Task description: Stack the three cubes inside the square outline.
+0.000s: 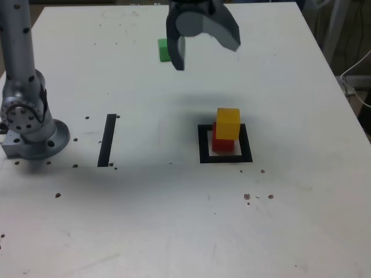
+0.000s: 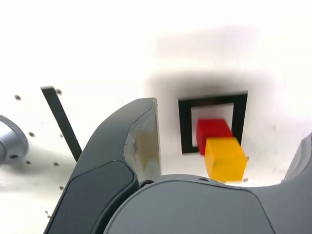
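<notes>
White table (image 1: 174, 220): yellow cube (image 1: 228, 123) atop red cube (image 1: 220, 142), no legible writing.

green cube (image 1: 164, 49) partly behind claw (image 1: 204, 43), arm cropped above

Looks like a robotics lab bench: white table (image 1: 174, 220) peppered with small screw holes, grey arm base (image 1: 32, 136) bolted to it, black tape strip (image 1: 107, 147) and square outline (image 1: 225, 157) marked on top, loose cables (image 1: 356, 75) beyond the right edge.
</notes>
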Tool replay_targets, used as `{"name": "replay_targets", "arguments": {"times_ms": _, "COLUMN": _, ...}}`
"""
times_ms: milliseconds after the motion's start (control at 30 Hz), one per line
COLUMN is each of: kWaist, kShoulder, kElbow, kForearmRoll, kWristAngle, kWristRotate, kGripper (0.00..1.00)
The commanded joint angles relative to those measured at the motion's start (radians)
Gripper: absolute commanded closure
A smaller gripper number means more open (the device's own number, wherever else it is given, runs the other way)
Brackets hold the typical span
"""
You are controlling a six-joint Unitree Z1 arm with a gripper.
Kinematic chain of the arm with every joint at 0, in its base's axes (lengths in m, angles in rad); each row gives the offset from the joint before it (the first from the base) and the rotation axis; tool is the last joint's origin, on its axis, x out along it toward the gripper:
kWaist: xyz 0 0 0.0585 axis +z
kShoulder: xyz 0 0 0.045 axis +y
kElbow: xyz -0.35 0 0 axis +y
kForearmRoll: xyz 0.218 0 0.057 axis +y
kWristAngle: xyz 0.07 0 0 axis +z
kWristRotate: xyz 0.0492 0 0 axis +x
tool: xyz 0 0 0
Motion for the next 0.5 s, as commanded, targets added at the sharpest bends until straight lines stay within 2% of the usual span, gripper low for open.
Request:
{"name": "replay_targets", "arguments": {"times_ms": 0, "kWaist": 0.054, "kShoulder": 0.011, "kElbow": -0.005, "kForearmRoll": -0.007, "kWristAngle": 0.01, "kWristRotate": 0.025, "kGripper": 0.01}}
{"name": "replay_targets", "arguments": {"times_ms": 200, "kWaist": 0.226, "kShoulder": 0.056, "kElbow": -0.041, "kForearmRoll": -0.035, "kWristAngle": 0.028, "kWristRotate": 0.123, "kGripper": 0.01}}
{"name": "replay_targets", "arguments": {"times_ms": 467, "kWaist": 0.422, "kShoulder": 0.164, "kElbow": -0.141, "kForearmRoll": -0.034, "kWristAngle": 0.046, "kWristRotate": 0.259, "kGripper": 0.01}}
